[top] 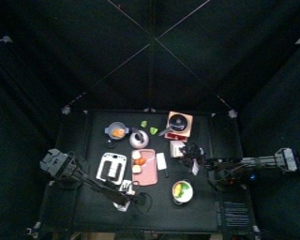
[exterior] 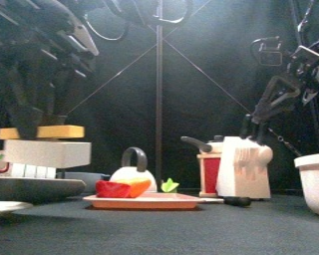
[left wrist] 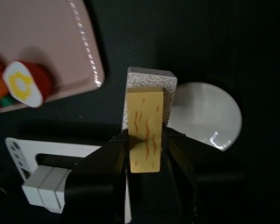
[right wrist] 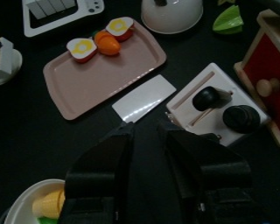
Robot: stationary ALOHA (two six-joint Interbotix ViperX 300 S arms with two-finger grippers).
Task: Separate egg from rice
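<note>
1. On the left, my left gripper (left wrist: 146,162) is closed on the yellow egg (left wrist: 146,131), one finger on each long side. The white rice (left wrist: 152,79) is stuck to the egg, so the two are not apart yet.
2. The egg and rice hang over the white plate (left wrist: 219,122), just beside the pink tray (right wrist: 101,79). I cannot tell if the rice touches anything under it.
3. On the right, my right gripper (right wrist: 150,131) is wide and holds nothing. It hangs over the table near the white blade of a toy knife — well apart from the rice.
4. I think I am at the pull-apart step. Next, the right gripper should come over, pinch the rice only, and pull — while the left holds the egg tight.
</note>
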